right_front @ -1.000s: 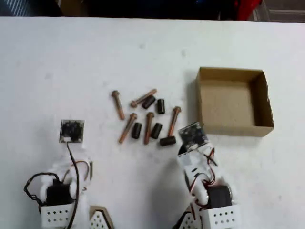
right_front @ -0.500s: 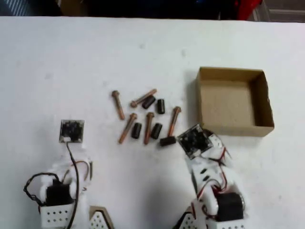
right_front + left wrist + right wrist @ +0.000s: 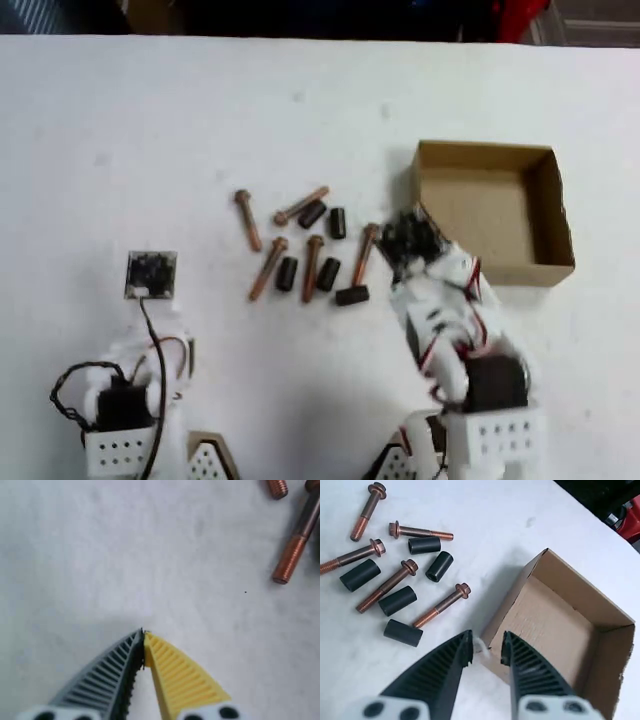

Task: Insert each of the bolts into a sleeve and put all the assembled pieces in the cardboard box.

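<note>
Hovering a little apart and holding nothing, the right fingers (image 3: 467,650) hang above the near corner of the cardboard box (image 3: 555,625), which stands open on the white surface (image 3: 485,520). Just beside the box, the copper bolts (image 3: 440,605) and the black sleeves (image 3: 402,632) lie loose in one group, none joined. The left fingers (image 3: 144,636) are pressed together, empty, low over the surface, with two bolt ends near them.

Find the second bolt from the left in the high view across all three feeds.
High view: second bolt slants beside a black sleeve.
Left wrist view: second bolt, threaded end nearest the shut left claw.
Right wrist view: second bolt, cut by the frame edge, beside that sleeve.
Shared landmark: leftmost bolt, its neighbour everywhere.
</note>
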